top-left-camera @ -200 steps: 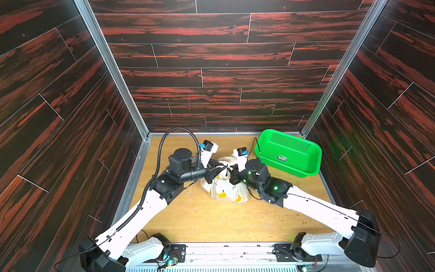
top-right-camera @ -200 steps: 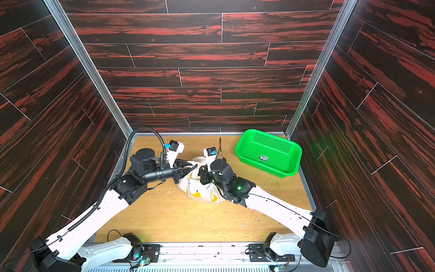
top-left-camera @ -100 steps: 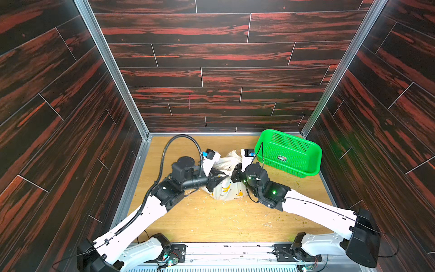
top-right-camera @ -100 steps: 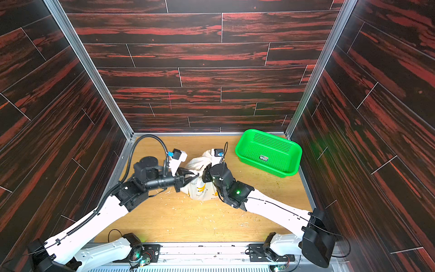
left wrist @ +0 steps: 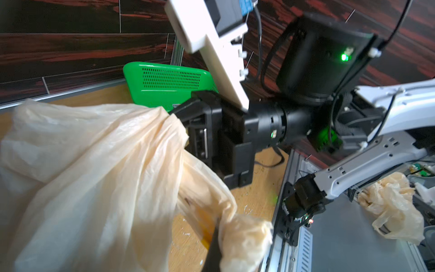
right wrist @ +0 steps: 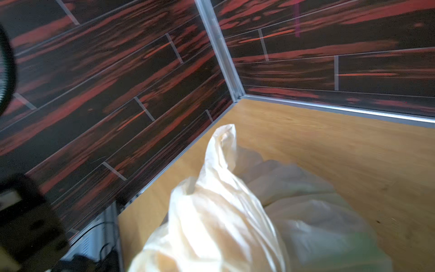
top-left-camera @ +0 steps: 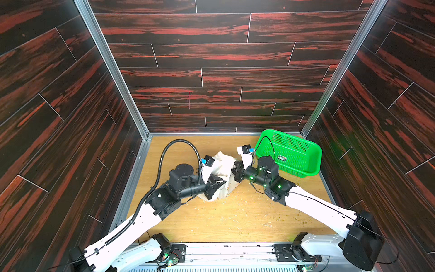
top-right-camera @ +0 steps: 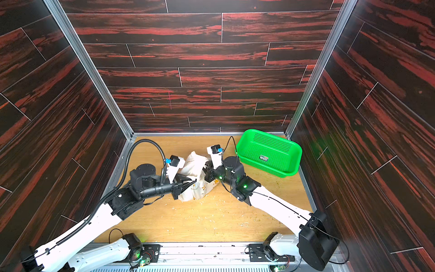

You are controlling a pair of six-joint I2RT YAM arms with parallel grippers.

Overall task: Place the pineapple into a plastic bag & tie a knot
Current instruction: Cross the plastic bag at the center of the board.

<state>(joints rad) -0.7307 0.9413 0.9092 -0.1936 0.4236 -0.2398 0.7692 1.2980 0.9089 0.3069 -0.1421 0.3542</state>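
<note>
The grippers have drawn only slightly apart since a second ago, when they sat nearly together over the bag (top-left-camera: 223, 162); now the plastic is bunched between them. The left gripper (top-left-camera: 217, 184) is clamped on a bunched end of it. The right gripper (left wrist: 174, 114) pinches a gathered neck of plastic, jaws fully closed on it (the left wrist view shows this plainly). The bag's bulk sags below both sets of jaws onto the table (top-left-camera: 223, 219), and the basket (top-left-camera: 294, 153) sits just behind the right gripper. No knot can be made out, and the pineapple is hidden. Risks, as I judge them: more pull could tear the thin film or slip it from a pinch, the load could drag sideways, or the right wrist could bump the basket.
</note>
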